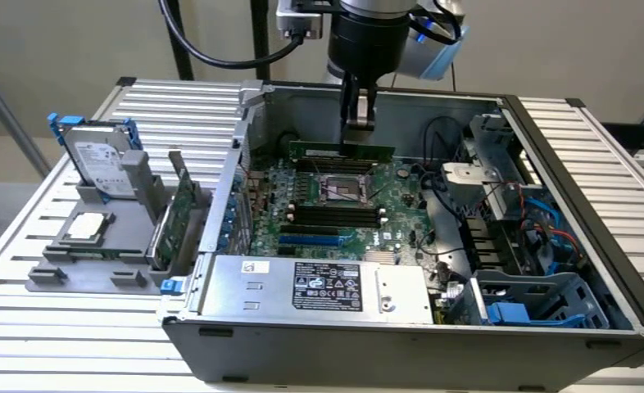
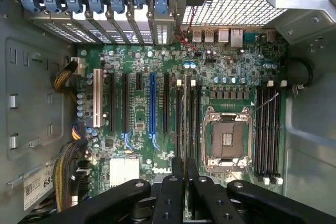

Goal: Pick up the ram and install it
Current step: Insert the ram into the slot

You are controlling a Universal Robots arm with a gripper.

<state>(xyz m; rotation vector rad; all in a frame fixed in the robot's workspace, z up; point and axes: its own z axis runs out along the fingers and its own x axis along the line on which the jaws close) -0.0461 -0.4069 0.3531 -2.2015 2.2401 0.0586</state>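
Jaws clamped tight on the top edge of the ram (image 1: 342, 151), which hangs level just beside the empty processor socket (image 1: 342, 189), its chips hard to make out, and from the wrist it shows edge-on as a thin strip, near end hidden between the jaws.

The arm (image 1: 368, 33) reaches straight down from above, wrist vertical. Its gripper (image 1: 357, 123) (image 2: 185, 167) points downward, its 2 fingers (image 2: 176, 182) closed narrowly, clamping the ram (image 1: 342, 151) by its upper edge.
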